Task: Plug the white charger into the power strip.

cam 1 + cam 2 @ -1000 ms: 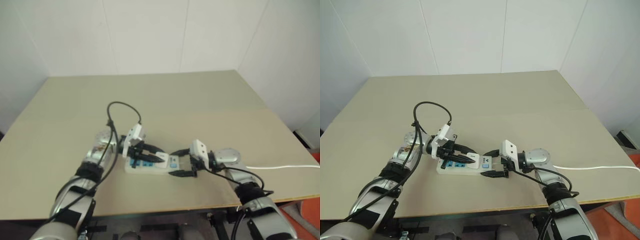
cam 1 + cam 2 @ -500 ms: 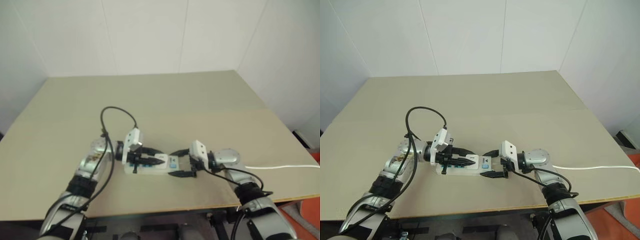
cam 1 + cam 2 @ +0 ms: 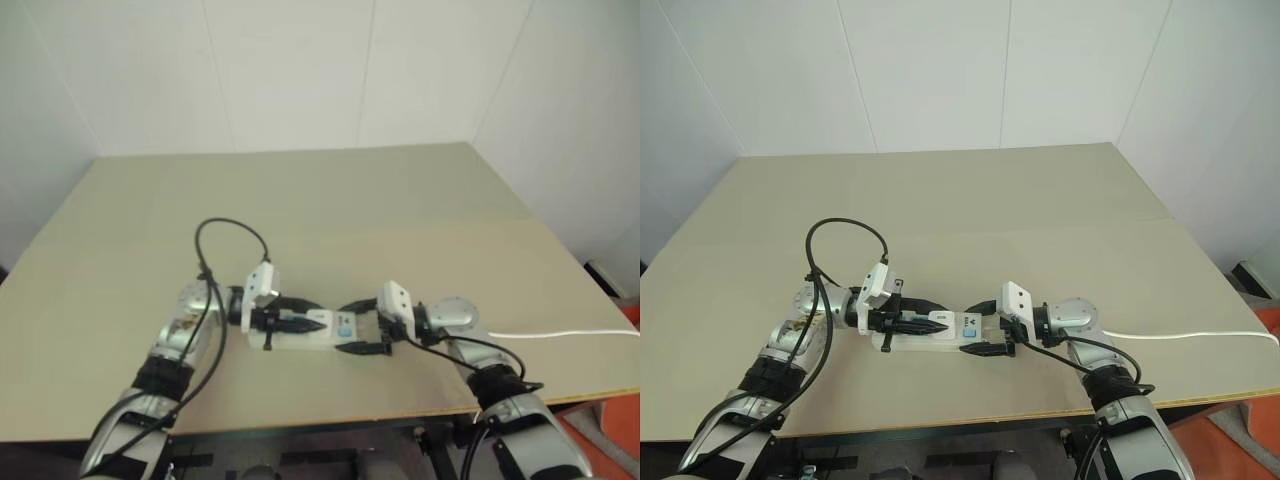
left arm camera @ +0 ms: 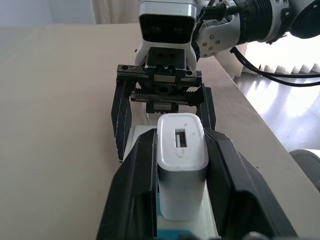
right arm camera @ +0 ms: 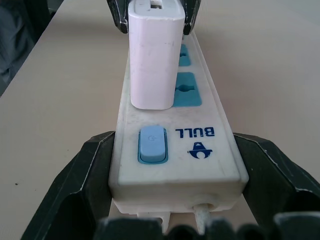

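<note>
White and boxy, the charger [image 4: 181,172] is pinched between the two black fingers [image 4: 134,190] of the left claw [image 3: 930,323], which is clamped on its sides. Seen from the right wrist view, the charger [image 5: 151,55] stands upright on the top face of the power strip [image 5: 172,150], over the socket nearest the switch; whether its prongs are fully seated cannot be told. Just beside it on the strip lie two blue socket faces [image 5: 188,89], one partly hidden behind the charger.

The power strip [image 3: 940,338] lies flat on the tan bench [image 3: 990,210], close to the near edge and roughly midway between its left and right corners, with its length running along that edge. Its blue switch [image 5: 152,144] sits at the end toward the right arm, next to a blue printed brand mark [image 5: 200,140].

The right claw [image 3: 988,325] has its jaws spread wide around that switch end, one black finger [image 5: 75,185] against each long side of the strip, bracing it. A thin white cord [image 3: 1190,335] leaves the strip's end and runs past the right arm across the bench to its right edge.

A black cable [image 3: 840,240] loops up from the left forearm above the bench surface. Plain white panelled walls [image 3: 940,70] rise behind the far edge.
</note>
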Available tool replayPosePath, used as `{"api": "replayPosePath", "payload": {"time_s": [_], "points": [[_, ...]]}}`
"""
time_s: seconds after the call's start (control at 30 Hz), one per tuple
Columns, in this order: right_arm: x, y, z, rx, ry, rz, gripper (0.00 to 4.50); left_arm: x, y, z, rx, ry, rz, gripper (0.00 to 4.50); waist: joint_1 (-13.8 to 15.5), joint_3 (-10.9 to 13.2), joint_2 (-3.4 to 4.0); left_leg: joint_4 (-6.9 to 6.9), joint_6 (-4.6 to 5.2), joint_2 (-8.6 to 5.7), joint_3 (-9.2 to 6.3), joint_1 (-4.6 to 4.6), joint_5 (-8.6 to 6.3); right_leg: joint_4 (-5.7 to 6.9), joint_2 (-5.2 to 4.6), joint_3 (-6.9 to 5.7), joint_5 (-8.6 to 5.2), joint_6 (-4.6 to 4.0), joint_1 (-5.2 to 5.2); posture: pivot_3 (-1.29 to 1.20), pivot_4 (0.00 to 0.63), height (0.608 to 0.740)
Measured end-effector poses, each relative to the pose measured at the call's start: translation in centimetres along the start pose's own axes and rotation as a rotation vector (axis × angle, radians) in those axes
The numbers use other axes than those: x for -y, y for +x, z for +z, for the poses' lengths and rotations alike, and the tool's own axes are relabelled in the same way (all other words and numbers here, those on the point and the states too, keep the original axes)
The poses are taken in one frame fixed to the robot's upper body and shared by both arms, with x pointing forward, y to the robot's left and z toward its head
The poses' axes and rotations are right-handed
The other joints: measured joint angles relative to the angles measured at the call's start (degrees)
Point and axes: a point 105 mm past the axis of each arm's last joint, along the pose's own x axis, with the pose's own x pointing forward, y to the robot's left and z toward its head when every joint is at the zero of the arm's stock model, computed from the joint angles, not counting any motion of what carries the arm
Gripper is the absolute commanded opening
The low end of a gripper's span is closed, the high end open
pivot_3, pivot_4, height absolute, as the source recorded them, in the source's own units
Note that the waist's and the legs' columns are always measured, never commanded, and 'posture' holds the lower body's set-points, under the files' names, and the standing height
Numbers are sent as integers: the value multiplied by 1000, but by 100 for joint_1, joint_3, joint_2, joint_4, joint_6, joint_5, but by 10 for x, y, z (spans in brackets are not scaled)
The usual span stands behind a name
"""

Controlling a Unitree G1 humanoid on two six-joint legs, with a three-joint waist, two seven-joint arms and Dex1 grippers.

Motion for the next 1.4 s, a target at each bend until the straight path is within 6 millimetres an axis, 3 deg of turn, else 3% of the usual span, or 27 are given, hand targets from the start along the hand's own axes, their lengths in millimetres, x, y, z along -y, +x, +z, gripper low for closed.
{"api": "replayPosePath", "payload": {"time_s": [0.13,0.33,0.53,0.77,0.83,0.93,1.0,1.07,1.17,1.4], "points": [[0,-1,1,5,-4,-1,3391,-3,-3,-15,41,-78,40,2603,-5,2,-1,-3,0,0,2,-11,0,-1,0,2,0,0,-14,0,150,740],[0,-1,1,3,-6,0,3391,-7,-8,-15,76,-76,65,4420,4,2,-2,-3,0,-1,0,-16,0,-5,-2,-1,0,0,-14,0,150,740],[-1,-1,2,5,-14,2,3391,-5,-13,-10,136,-102,39,4420,-2,3,-3,-3,0,0,0,-23,0,-5,-1,-2,0,0,-18,0,150,740],[-1,-2,2,4,-18,3,3391,-2,-29,12,185,-86,-25,4420,1,5,-5,-3,0,0,-3,-28,0,-7,-1,-5,0,0,-22,0,150,740],[0,-2,2,3,-20,1,3391,-17,-36,29,203,-28,42,4420,9,10,-13,-3,-1,0,-6,-30,1,-7,-1,-8,1,-1,-22,0,150,740],[0,-2,3,3,-32,-7,3391,-47,-56,78,295,95,177,4420,-2,13,-19,-2,-1,0,-7,-33,1,-9,-2,-9,1,-1,-23,0,150,740],[-1,-2,4,2,-35,-3,4125,-56,-70,105,332,169,226,4500,-17,13,-18,-4,-1,0,-5,-31,1,-14,-1,-7,1,-1,-24,0,150,740],[-3,-4,-3,-37,-20,15,4449,-60,-83,117,337,204,258,4500,-7,15,-15,-6,-2,-1,-5,-38,1,-18,-2,-8,0,0,-29,0,150,740],[-6,-6,-8,-56,-4,24,4449,-62,-95,107,312,170,293,4500,4,23,-14,-5,-4,-2,-6,-61,2,-16,-4,-9,1,-1,-49,0,150,740],[-7,-26,-3,-86,-26,35,4449,-52,-93,82,300,111,280,4500,88,28,-15,-1,-9,-6,-5,-101,5,-10,-11,-11,1,-2,-90,0,150,740]]}}
